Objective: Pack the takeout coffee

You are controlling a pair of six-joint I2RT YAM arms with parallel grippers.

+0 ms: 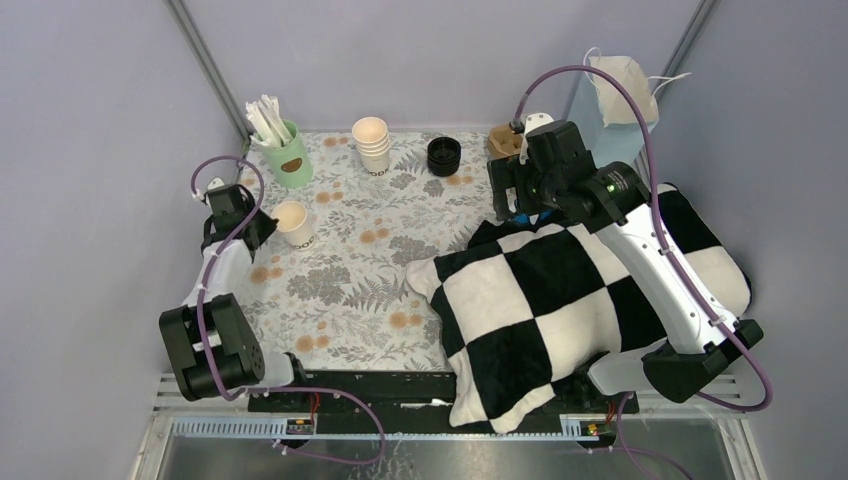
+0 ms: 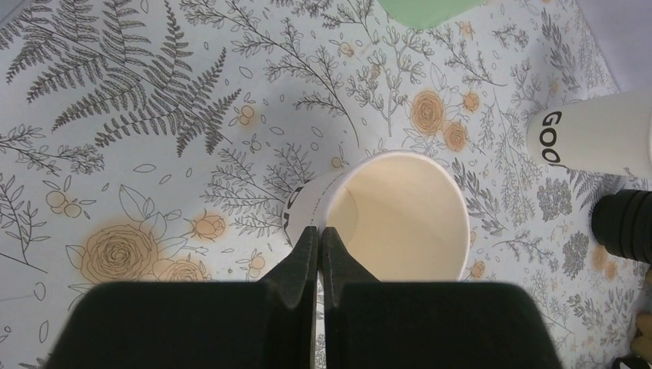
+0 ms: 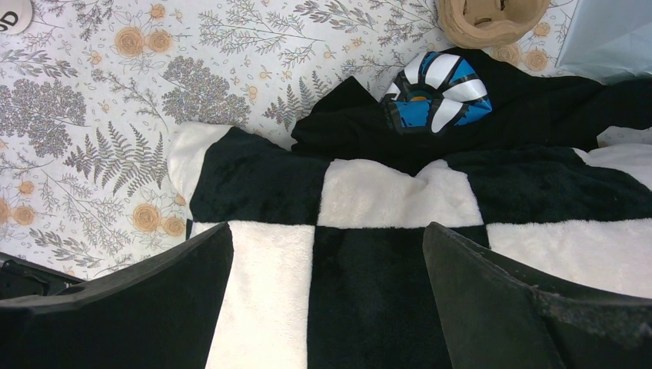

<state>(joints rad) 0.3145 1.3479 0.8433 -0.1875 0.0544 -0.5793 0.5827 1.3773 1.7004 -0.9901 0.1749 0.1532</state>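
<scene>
the left end effector (image 2: 319, 254) fills the bottom of its wrist view, its two black fingers (image 2: 301, 265) pressed almost together with the wall of the takeout coffee cup (image 2: 407, 215) pinched between them: one finger outside by the dark print, the other inside the rim. the cup stands upright and lidless on the left side of the desk (image 1: 350, 290), which has a floral cover. its inside shows plain cream. behind it, at the back left, is a mint-green cup (image 1: 287, 158) of white sticks. a stack of nested cream cups (image 1: 371, 145) stands at the back middle, with a black lid stack (image 1: 444, 155) just to its right. the right end effector (image 3: 327, 231) hangs with its fingers spread wide over a black-and-white checked blanket (image 1: 540, 310) that covers the right of the desk, touching nothing. a blue-and-white round object (image 3: 437, 91) lies on the blanket's far edge, near a brown pulp holder (image 3: 492, 19).
</scene>
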